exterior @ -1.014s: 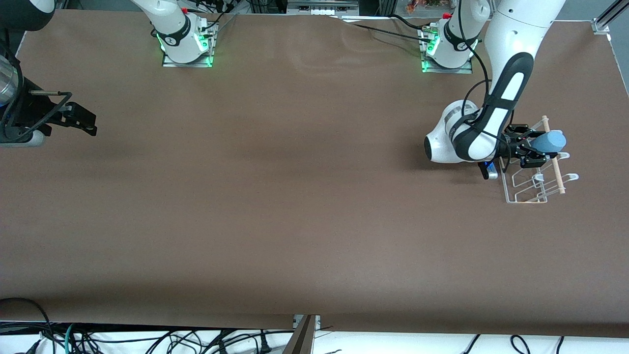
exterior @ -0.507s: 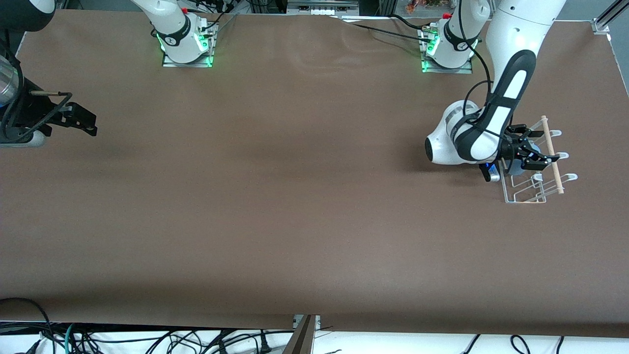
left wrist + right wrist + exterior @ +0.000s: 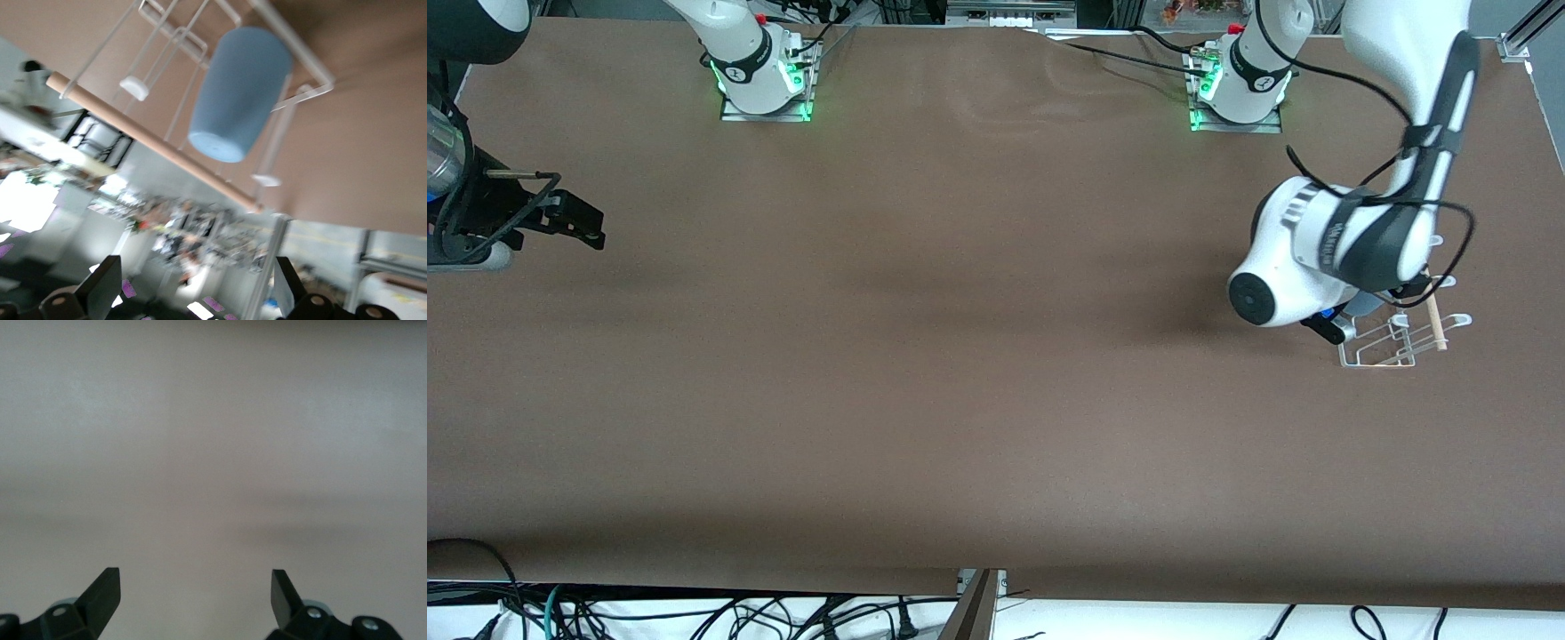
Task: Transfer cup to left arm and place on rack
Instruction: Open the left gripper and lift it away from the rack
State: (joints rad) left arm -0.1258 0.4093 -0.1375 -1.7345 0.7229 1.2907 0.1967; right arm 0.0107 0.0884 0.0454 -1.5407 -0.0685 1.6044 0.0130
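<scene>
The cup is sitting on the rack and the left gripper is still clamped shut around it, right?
Not quite. The cup is on the rack, but the left gripper is open and clear of it, as the left wrist view shows.

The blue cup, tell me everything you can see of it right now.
The cup is a plain light-blue tumbler of smooth plastic, handleless and slightly tapered. It sits on the rack, its closed base toward the left wrist camera, tilted among the white pegs beside the wooden dowel. The left gripper is open and clear of it. In the front view the left arm hides most of it.
</scene>
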